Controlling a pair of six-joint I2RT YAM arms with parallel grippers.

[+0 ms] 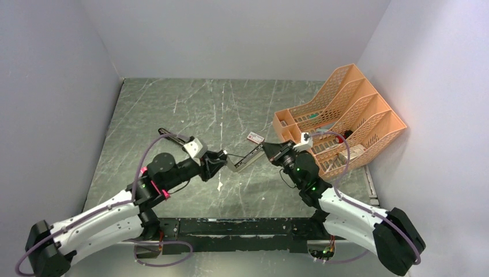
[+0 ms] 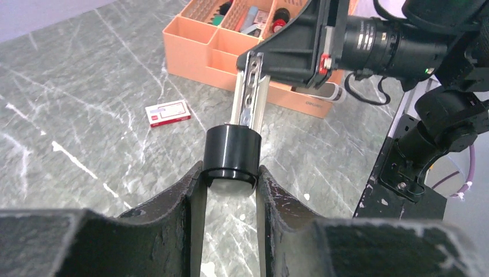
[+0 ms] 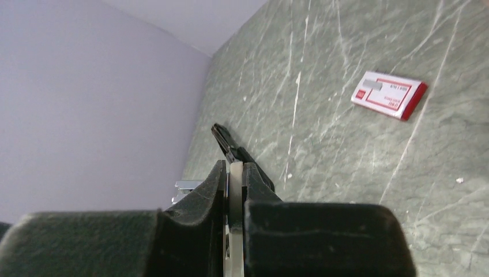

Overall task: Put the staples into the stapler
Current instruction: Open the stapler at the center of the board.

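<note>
Veined stone table (image 1: 173,109); glossy black stapler (image 2: 232,153) gripped by left gripper (image 2: 230,180) (rounded butt) and right gripper (image 3: 235,176) (chrome rail), flat staple box (image 2: 168,112) near it.

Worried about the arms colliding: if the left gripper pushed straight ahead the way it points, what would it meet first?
The right gripper, most likely: it clamps the far end of the stapler that the left gripper holds, directly ahead. Depth is unclear.
</note>
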